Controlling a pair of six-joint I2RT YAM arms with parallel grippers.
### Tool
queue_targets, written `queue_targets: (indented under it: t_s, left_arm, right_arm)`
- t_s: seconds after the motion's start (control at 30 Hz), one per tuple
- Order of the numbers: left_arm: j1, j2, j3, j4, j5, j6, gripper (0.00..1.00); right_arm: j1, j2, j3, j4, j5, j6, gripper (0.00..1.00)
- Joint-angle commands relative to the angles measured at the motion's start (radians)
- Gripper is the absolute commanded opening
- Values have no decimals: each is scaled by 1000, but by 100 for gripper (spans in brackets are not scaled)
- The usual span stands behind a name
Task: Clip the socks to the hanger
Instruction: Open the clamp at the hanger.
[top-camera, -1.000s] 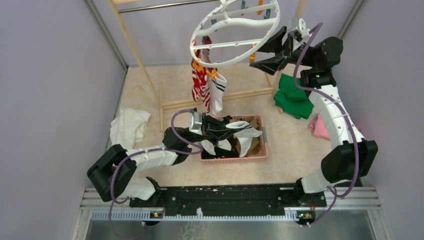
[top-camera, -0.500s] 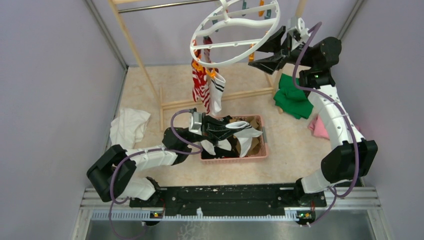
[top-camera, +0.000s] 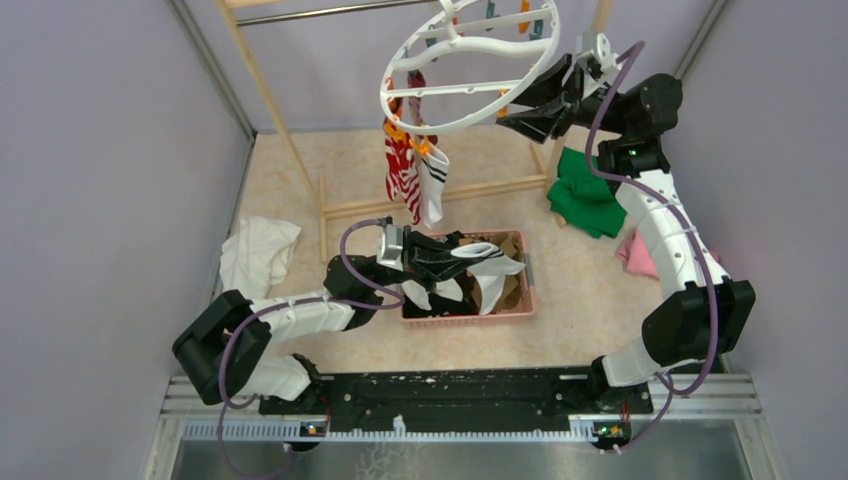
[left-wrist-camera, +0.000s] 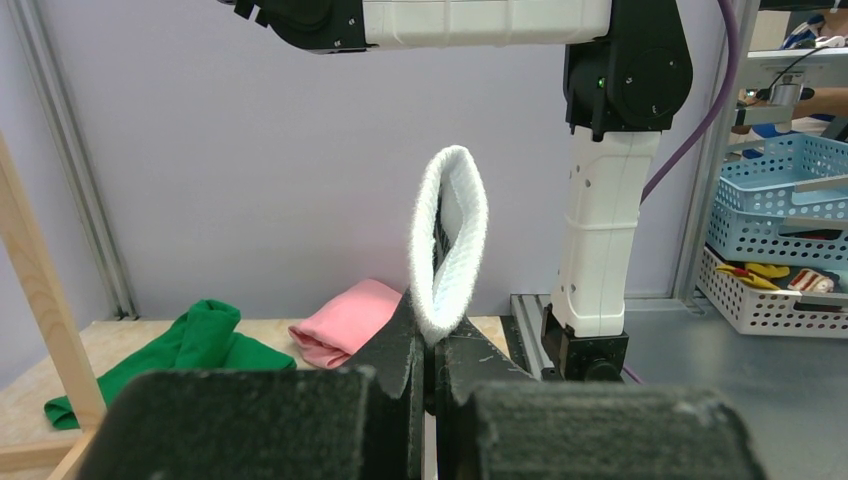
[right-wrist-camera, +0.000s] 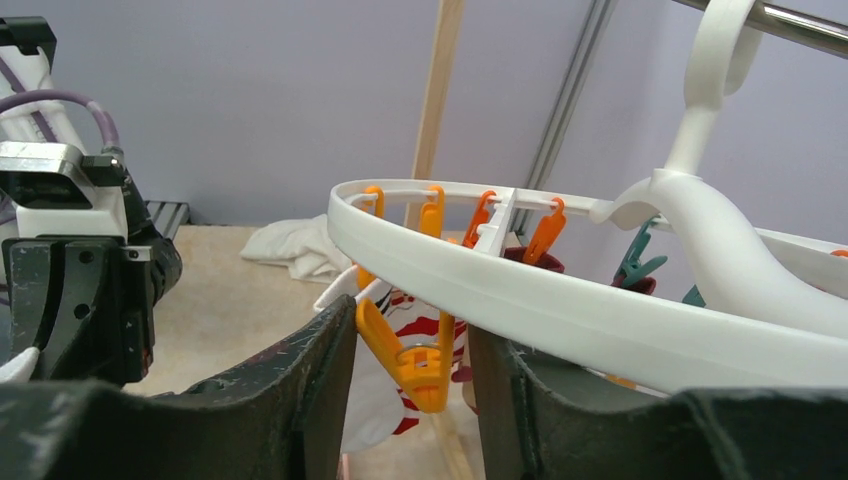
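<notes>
The hanger (top-camera: 452, 130), a white ring with orange and teal pegs, hangs at the top centre. A red-and-white striped sock (top-camera: 403, 170) and a white sock with black bands (top-camera: 435, 185) are clipped at its left side. My right gripper (top-camera: 510, 110) is raised at the ring's right rim (right-wrist-camera: 560, 310). It stands open round an orange peg (right-wrist-camera: 415, 360): the left finger touches the peg and a small gap shows at the right finger. My left gripper (top-camera: 462, 250) is shut on the cuff of a white sock (left-wrist-camera: 450, 240) above the basket.
A pink basket (top-camera: 520, 305) below the left gripper holds more socks. A green cloth (top-camera: 582, 195) and a pink cloth (top-camera: 637, 255) lie at the right, a white cloth (top-camera: 258, 252) at the left. The wooden rack frame (top-camera: 270, 90) stands behind the hanger.
The right gripper's jaws have narrowed round the orange peg and stayed at the rim. The left gripper and its sock have not moved.
</notes>
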Motion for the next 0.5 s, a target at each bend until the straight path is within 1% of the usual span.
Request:
queue_targets:
  t_s: [0.0,0.1,0.2,0.3,0.4,0.47]
  left_arm:
    - [-5,-29,4,102,1,18,0]
    - [-5,-32,3,101,-2,18,0]
    - [-6,-34,1,99,-2,18,0]
    - [-5,-35,0,99,-4,20,0]
    - [-5,-35,5,93,-10,35,0]
    - [-5,-38,17,75,-15,48,0]
  right_arm:
    - [15,-8,43,12,18,20,42]
    - [14,-7,44,12,16,21,34]
    - [16,-8,44,13,13,24,22]
    - [15,-10,42,13,11,26,14]
    - [15,-10,42,13,11,31,9]
    - [15,-12,40,12,12,32,8]
